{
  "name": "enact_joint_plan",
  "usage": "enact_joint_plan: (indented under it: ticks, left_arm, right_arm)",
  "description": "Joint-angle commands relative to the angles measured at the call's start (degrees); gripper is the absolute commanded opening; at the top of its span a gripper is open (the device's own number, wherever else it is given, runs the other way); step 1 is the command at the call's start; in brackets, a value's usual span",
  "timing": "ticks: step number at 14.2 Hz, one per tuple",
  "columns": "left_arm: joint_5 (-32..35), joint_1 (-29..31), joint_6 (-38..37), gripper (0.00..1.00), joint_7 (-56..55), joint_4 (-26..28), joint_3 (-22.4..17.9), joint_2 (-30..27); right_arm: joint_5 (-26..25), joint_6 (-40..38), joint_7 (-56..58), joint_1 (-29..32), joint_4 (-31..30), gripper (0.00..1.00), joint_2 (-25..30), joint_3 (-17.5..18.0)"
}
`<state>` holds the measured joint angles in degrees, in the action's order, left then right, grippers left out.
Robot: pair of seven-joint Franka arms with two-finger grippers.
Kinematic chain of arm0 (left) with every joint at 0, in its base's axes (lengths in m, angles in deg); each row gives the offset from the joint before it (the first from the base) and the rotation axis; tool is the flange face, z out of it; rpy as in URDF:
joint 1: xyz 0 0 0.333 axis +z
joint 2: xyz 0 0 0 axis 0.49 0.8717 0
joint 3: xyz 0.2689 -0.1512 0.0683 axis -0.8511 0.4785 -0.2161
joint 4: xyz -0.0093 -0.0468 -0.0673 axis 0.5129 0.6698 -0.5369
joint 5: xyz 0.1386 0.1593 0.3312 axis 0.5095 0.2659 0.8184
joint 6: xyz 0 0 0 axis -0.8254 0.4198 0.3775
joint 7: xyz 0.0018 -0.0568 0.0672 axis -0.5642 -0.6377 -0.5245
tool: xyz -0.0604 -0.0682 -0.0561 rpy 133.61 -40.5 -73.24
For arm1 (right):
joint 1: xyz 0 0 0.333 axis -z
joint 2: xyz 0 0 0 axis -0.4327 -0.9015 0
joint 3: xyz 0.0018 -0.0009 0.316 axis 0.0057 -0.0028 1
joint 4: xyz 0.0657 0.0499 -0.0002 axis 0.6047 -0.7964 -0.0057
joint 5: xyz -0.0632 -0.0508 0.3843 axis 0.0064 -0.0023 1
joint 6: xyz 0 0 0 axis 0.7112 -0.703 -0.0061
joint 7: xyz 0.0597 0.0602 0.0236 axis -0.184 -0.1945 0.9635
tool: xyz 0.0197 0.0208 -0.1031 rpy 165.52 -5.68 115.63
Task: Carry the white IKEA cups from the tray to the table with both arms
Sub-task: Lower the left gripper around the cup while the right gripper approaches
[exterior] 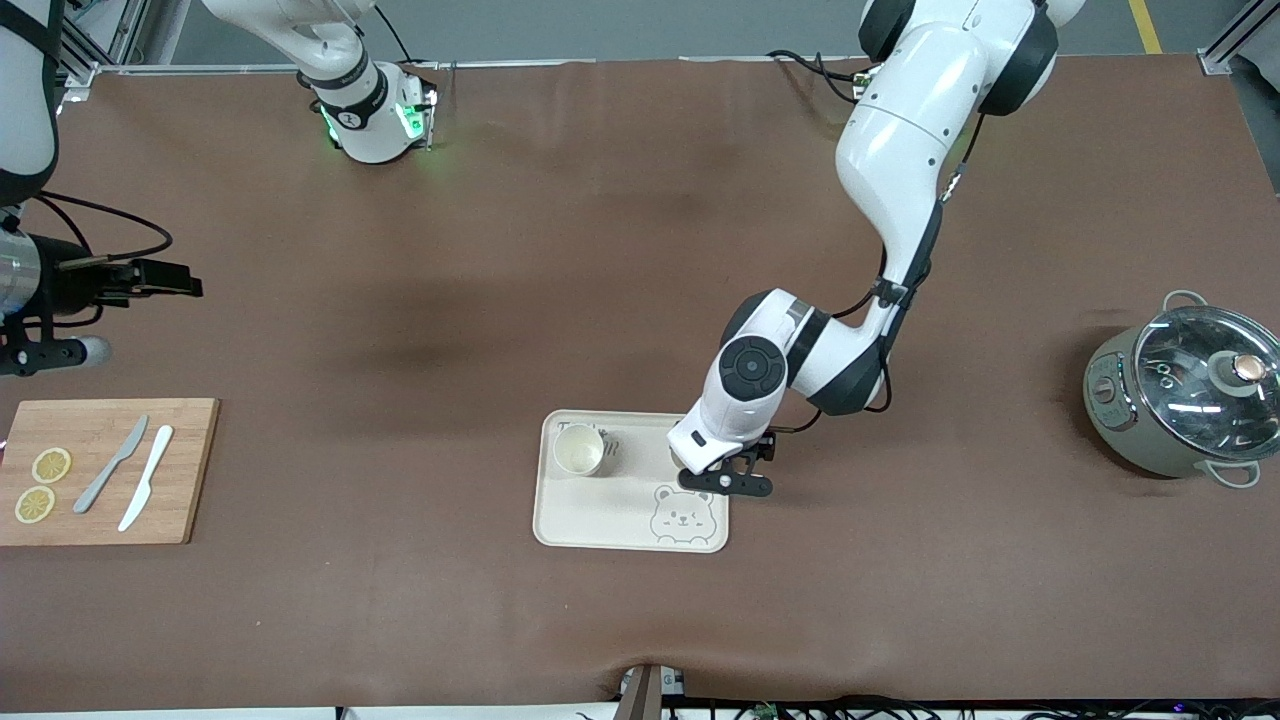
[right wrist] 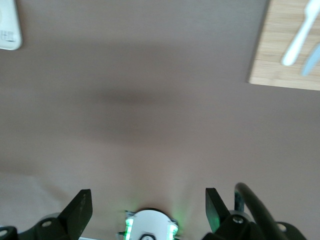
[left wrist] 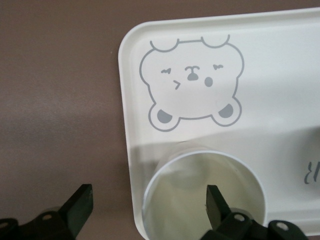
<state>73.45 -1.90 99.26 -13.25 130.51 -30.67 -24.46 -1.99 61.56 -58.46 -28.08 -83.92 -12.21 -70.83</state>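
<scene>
The left claw [left wrist: 145, 210] stands wide open, low over the tray's [exterior: 600, 515] edge at the left arm's end. One finger [left wrist: 216, 202] hangs inside the rim of a white cup [left wrist: 200, 200] and the other finger [left wrist: 77, 205] is outside it, over the brown surface [exterior: 420, 300] just off the tray's edge. Nothing is clamped; the cup sits upright on the tray, empty, beside the bear drawing [left wrist: 192, 82]. In the front view this cup is hidden under the left arm's wrist [exterior: 735, 420].

A second white cup [exterior: 579, 449] stands upright on the same tray, toward the right arm's end of it and farther from the front camera than the bear drawing.

The right claw [right wrist: 145, 212] is also wide open and holds nothing. It waits up in the air over bare surface near the right arm's end, off to one side of the right arm's base [exterior: 375, 120] with its green lights.

Toward the right arm's end lies a wooden cutting board [exterior: 100, 470] carrying two lemon slices [exterior: 42, 485], a grey knife [exterior: 110, 465] and a white knife [exterior: 146, 477]. Near the left arm's end stands a pot [exterior: 1180, 405] with a glass lid.
</scene>
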Motion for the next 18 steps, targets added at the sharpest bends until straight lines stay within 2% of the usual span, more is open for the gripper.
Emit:
enact_joint_plan:
  ticks: [1,4,13,14,15,16,17,18]
  left_arm:
    - [-0.7,-1.1,0.8,1.0,-0.8,-0.4,-0.8,0.4]
    - [-0.7,-1.1,0.8,1.0,-0.7,-0.5,-0.8,0.6]
    - [-0.6,-0.7,1.1,1.0,-0.5,-0.5,-0.8,0.5]
    - [-0.6,-0.5,1.1,0.96,-0.5,-0.5,-0.8,0.4]
    - [-0.6,-0.5,1.1,0.78,-0.5,-0.5,-0.8,0.4]
    - [-0.6,-0.4,1.1,0.47,-0.5,-0.5,-0.8,0.4]
    - [-0.6,-0.3,1.1,0.1,-0.4,-0.5,-0.8,0.5]
    - [-0.7,-0.1,1.1,0.0,0.2,-0.5,-0.8,0.5]
  right_arm:
    - [2.8,-0.3,-2.9,0.8,-0.6,1.0,0.2,0.4]
    - [4.4,-0.3,-10.7,0.0,-1.2,1.0,-0.1,0.5]
    - [4.4,-0.4,-11.2,-0.4,-1.3,1.0,-0.5,0.5]
    - [4.4,-0.2,-11.2,-0.5,-1.4,1.0,-0.8,0.5]
    - [4.6,-0.2,-11.7,-0.5,-1.4,1.0,-0.8,0.6]
    - [5.0,-0.1,-13.2,-0.6,-1.4,1.0,-0.8,0.6]
    - [5.6,0.2,-15.5,-0.9,-1.4,1.0,-0.9,0.7]
    - [6.7,0.8,-17.7,-1.6,-1.5,1.0,-1.1,0.7]
